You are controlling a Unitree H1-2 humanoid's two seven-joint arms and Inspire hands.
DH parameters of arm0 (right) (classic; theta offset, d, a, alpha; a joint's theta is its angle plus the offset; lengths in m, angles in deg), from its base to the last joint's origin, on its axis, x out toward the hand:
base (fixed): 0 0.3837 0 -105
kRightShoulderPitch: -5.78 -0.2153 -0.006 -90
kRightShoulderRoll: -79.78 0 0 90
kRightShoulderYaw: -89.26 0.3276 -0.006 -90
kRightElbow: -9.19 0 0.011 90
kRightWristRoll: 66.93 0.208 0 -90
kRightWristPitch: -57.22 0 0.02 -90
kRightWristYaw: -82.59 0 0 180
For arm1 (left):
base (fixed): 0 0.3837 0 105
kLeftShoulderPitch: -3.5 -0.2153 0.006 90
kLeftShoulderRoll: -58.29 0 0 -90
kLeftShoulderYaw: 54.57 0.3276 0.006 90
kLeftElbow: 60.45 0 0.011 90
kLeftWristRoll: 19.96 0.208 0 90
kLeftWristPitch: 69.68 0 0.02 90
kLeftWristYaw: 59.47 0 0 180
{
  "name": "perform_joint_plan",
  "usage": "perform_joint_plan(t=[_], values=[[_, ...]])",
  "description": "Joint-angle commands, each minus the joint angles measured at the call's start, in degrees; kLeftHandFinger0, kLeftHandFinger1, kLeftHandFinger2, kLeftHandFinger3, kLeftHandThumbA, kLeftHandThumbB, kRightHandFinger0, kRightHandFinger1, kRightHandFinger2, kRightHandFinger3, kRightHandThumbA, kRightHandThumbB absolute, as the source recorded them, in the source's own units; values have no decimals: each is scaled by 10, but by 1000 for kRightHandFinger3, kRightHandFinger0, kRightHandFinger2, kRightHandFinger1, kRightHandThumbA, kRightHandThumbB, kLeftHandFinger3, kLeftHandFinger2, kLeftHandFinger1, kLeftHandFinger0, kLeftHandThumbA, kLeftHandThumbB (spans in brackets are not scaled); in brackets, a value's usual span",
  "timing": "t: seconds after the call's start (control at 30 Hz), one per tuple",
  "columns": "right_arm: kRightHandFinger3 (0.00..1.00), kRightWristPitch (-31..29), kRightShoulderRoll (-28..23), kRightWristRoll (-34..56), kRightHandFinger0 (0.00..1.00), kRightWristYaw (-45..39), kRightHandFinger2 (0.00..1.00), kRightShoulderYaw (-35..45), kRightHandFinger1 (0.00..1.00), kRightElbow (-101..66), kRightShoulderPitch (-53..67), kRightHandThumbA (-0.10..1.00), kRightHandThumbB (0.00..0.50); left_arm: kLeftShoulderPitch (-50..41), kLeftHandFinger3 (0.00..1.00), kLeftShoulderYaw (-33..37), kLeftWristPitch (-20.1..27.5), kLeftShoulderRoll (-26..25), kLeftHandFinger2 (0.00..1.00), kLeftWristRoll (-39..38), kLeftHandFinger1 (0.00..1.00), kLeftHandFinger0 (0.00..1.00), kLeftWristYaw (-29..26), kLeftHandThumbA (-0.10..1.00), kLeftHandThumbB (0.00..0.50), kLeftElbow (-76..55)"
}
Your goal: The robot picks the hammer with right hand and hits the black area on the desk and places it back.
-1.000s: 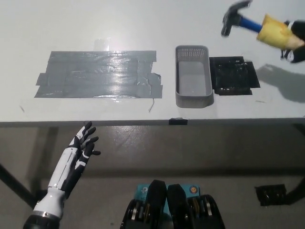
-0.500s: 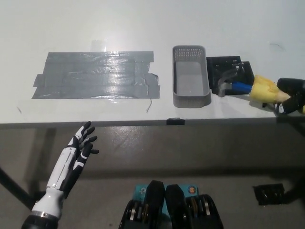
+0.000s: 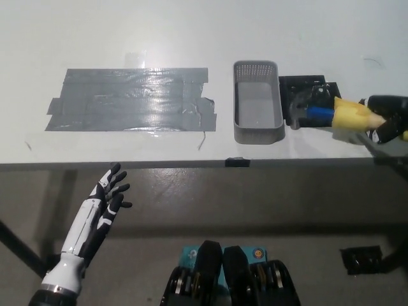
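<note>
My black right hand (image 3: 389, 121) is at the right edge of the desk, shut on the yellow grip of the hammer (image 3: 331, 113). The hammer's blue neck and steel head reach left, and the head rests low over the black area (image 3: 306, 89) beside the basket. I cannot tell whether the head touches the black patch. My white left hand (image 3: 105, 207) hangs open below the desk's front edge at the lower left, holding nothing.
A grey mesh basket (image 3: 258, 131) stands empty just left of the black area. A wide patch of grey tape (image 3: 131, 99) covers the desk's left half. The desk's front edge (image 3: 191, 164) runs across the middle of the picture.
From high at the far right, the hammer swung down onto the black area. Since half a second ago it has stayed low there, and the hand has shifted slightly up.
</note>
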Motion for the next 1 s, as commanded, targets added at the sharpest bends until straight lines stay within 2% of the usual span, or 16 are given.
perform_joint_plan(t=[0.0,0.07,0.1,0.13,0.17,0.23,0.27,0.43,0.53,0.6,0.67,0.83,0.87,0.97], values=[[788,5,-18,42,107,-11,847,58,564,-9,-94,-100,114,0,1000,-6,23,-6,1000,-5,890,721,2,948,1,-14],[885,4,-15,47,128,-10,867,71,579,1,-108,-100,116,-1,1000,-7,25,-6,1000,-6,888,719,2,950,0,-14],[984,7,-14,52,150,-8,898,81,612,8,-114,-100,123,-1,1000,-7,27,-6,1000,-6,888,718,2,951,0,-14],[1000,8,-13,52,163,-8,910,86,624,11,-116,-100,122,0,1000,-7,27,-6,999,-6,888,718,2,952,0,-14],[1000,15,-12,51,185,-11,929,90,636,14,-127,-100,98,0,1000,-6,27,-6,999,-5,886,717,2,952,1,-13],[1000,17,-9,49,201,-9,947,96,640,23,-134,-100,86,0,1000,-7,25,-6,997,-4,883,714,2,954,0,-14],[1000,10,-7,49,234,-4,958,99,665,39,-140,-100,102,0,1000,-7,26,-7,994,-3,880,710,2,954,0,-14],[1000,-7,1,45,152,19,912,111,602,84,-142,-100,101,-2,1000,-6,26,-6,988,-2,880,710,2,946,0,-15],[1000,-7,14,36,138,39,953,110,629,127,-142,-100,95,-5,1000,-5,22,-5,984,1,879,719,0,951,0,-17],[1000,-18,23,27,122,53,945,104,618,153,-142,-100,102,-8,1000,-6,23,-6,981,2,879,736,0,959,0,-18],[1000,-19,32,23,115,67,967,102,618,181,-143,-100,133,-10,1000,-6,29,-8,971,6,868,725,-2,968,0,-17],[1000,-66,52,23,77,112,906,99,576,264,-141,-100,149,-13,1000,-8,28,-5,978,-1,871,714,-1,961,0,-18],[981,-66,55,26,90,122,883,103,558,273,-134,-100,180,-14,1000,-7,25,-5,979,-1,869,711,-1,960,0,-19],[921,-82,65,30,124,166,903,112,583,308,-128,-100,182,-16,1000,-8,19,-5,978,-1,863,707,0,956,0,-22]])
